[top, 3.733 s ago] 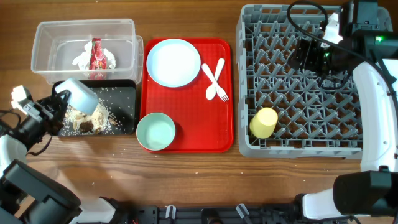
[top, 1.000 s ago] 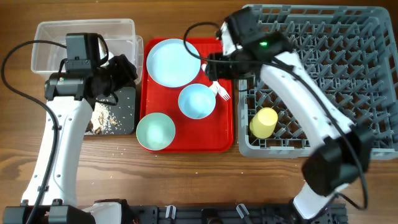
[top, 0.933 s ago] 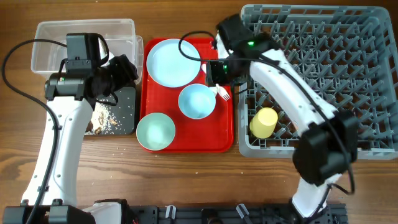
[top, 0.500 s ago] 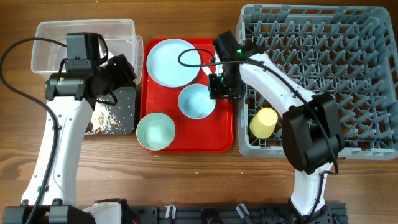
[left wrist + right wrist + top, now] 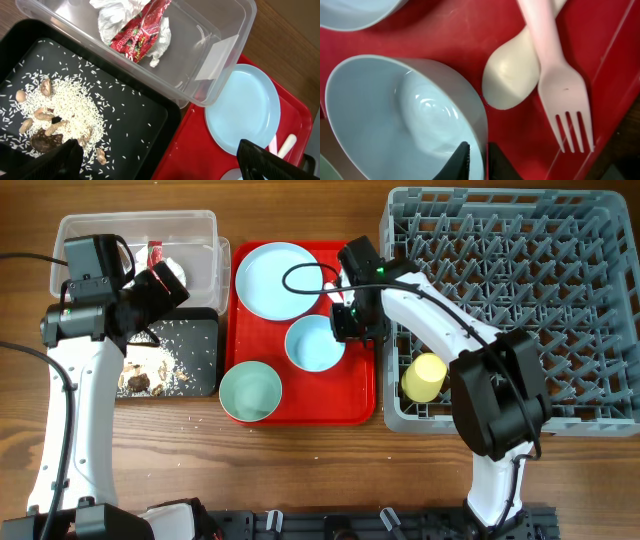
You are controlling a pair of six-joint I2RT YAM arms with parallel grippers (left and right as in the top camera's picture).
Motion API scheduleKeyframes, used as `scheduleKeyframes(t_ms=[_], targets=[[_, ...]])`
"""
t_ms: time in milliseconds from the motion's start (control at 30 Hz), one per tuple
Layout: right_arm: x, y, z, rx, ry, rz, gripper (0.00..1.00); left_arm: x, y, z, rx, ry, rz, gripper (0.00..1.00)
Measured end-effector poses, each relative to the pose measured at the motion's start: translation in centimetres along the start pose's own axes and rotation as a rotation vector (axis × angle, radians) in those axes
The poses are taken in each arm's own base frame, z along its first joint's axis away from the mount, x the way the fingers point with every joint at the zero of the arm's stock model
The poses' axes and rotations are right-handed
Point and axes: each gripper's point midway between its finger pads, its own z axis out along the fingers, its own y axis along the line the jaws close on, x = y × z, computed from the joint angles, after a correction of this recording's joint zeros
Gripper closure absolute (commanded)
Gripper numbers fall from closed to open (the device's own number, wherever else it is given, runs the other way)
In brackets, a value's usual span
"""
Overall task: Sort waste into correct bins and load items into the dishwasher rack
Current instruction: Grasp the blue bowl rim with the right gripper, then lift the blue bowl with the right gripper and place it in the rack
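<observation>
Found right gripper (image 5: 347, 321) at the right-hand rim of a pale blue round bowl (image 5: 314, 343), roughly mid-way along a flat red plastic tray (image 5: 300, 408). In the right wrist view, saw its 2 black fingers (image 5: 462, 159) drawn almost together and pinching the bowl wall, 1 inside the rim and 1 outside. Bowl resting on the red tray or raised off it: cannot tell.

Located white plastic spoon (image 5: 512, 80) and white plastic fork (image 5: 561, 90) on the red tray beside the bowl. Fork handle crossing over spoon handle, spoon head just beside the pinched rim.

Noted pale blue round plate (image 5: 278, 280) at the far-left end of the red tray. Noted a 2nd pale bowl (image 5: 250, 391), slightly greener in tint, upright at the near-left corner.

Found left gripper (image 5: 160, 285) hovering over the seam between a clear plastic rectangular tub (image 5: 135, 220) and a shallow black rectangular tray (image 5: 200, 365). Fingers (image 5: 55, 162) spread wide at the 2 lower corners of the left wrist view, nothing between them.

Logged crumpled white paper with red wrapper (image 5: 137, 27) lying inside the tub. Logged brown food scraps (image 5: 42, 140) and white rice-like grains (image 5: 75, 105) heaped toward the left end of the black tray, thinner scatter across the rest. A few stray grains on the wooden table (image 5: 330, 465) just in front of it.

Located small yellow cup (image 5: 424, 377) upside down and tilted in the near-left corner of the large square grey plastic pegged rack (image 5: 520, 300), right of the red tray
</observation>
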Motion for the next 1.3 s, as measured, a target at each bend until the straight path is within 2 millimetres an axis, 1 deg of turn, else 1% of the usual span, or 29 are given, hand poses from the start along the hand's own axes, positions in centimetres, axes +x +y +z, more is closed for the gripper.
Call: scheduleKeyframes(t_ms=[33,67,100,133,167,433,500,533,600,633,700,733,767,800,833,867,900,967,1000,1067,1100,1167,1200,1300], targets=[[0.0,0.1,0.0,0.000,0.000,-0.003,0.78,0.0,0.0,0.0,-0.003,-0.001,0.000,0.00],[0.0,0.3,0.1,-0.002,-0.002,-0.007,0.78,0.0,0.0,0.0,-0.003,-0.001,0.000,0.00],[-0.1,0.4,0.1,-0.004,-0.007,-0.013,0.83,0.0,0.1,0.0,-0.003,-0.001,0.000,0.00],[-0.1,0.6,0.2,-0.006,-0.010,-0.017,0.90,0.0,0.0,0.0,-0.003,-0.001,0.000,0.00],[-0.1,0.7,0.2,-0.006,-0.012,-0.019,0.96,0.0,0.0,0.0,-0.003,-0.001,0.000,0.00],[-0.3,0.4,0.1,0.012,-0.024,-0.010,0.96,0.0,0.1,0.0,-0.003,-0.001,0.000,0.00],[-0.3,0.0,-0.5,0.039,-0.032,-0.005,0.96,0.0,0.1,0.0,-0.003,-0.001,0.000,0.00],[-0.7,-0.4,-1.7,0.058,-0.063,-0.003,0.96,0.0,0.1,0.0,-0.003,-0.001,0.000,0.00],[-2.6,-0.8,-5.9,0.103,-0.193,-0.002,0.96,0.0,0.1,0.0,-0.003,-0.001,0.000,0.00],[-4.0,-1.2,-9.5,0.145,-0.310,0.008,0.96,0.0,0.1,0.0,-0.003,-0.001,0.000,0.00],[-5.6,-2.2,-16.4,0.239,-0.525,0.044,0.96,0.0,0.0,0.0,-0.003,-0.001,0.000,0.00],[-6.0,-3.2,-20.5,0.317,-0.649,0.081,0.96,0.0,0.1,0.0,-0.003,-0.001,0.000,0.00],[-6.0,-4.3,-23.8,0.390,-0.747,0.121,0.96,0.0,0.1,0.0,-0.004,-0.001,0.000,0.00],[-5.9,-5.4,-26.6,0.466,-0.836,0.163,0.95,0.0,0.1,0.0,-0.004,-0.001,0.000,0.00],[-5.9,-6.8,-29.6,0.573,-0.937,0.220,0.96,0.0,0.1,0.0,-0.004,-0.001,0.000,0.00],[-5.9,-7.7,-31.0,0.640,-0.985,0.253,0.96,0.0,0.1,0.0,-0.004,-0.002,0.000,0.00],[-6.1,-8.4,-31.8,0.704,-1.020,0.279,0.95,0.0,0.1,0.0,-0.005,-0.002,0.000,0.00],[-7.3,-9.5,-32.7,0.827,-1.088,0.310,0.96,-0.1,0.1,0.0,-0.006,-0.003,0.000,0.00],[-7.7,-9.6,-32.7,0.863,-1.088,0.286,0.96,0.0,0.1,0.0,-0.006,-0.001,0.000,0.00],[-10.1,-10.3,-32.6,0.981,-1.154,0.302,0.96,0.0,0.1,0.0,-0.006,-0.002,0.000,0.00],[-10.7,-10.4,-32.4,1.017,-1.159,0.292,0.96,0.0,0.1,0.0,-0.008,0.001,0.000,0.00],[-12.1,-11.3,-31.5,1.131,-1.128,0.247,0.96,0.0,0.1,0.0,-0.006,-0.002,0.000,0.00],[-12.9,-12.1,-30.7,1.198,-1.095,0.218,0.96,0.0,0.1,0.0,-0.007,-0.001,0.000,0.00],[-14.2,-13.9,-28.8,1.328,-1.003,0.159,0.96,0.0,0.1,0.0,-0.007,0.000,0.000,0.00]])
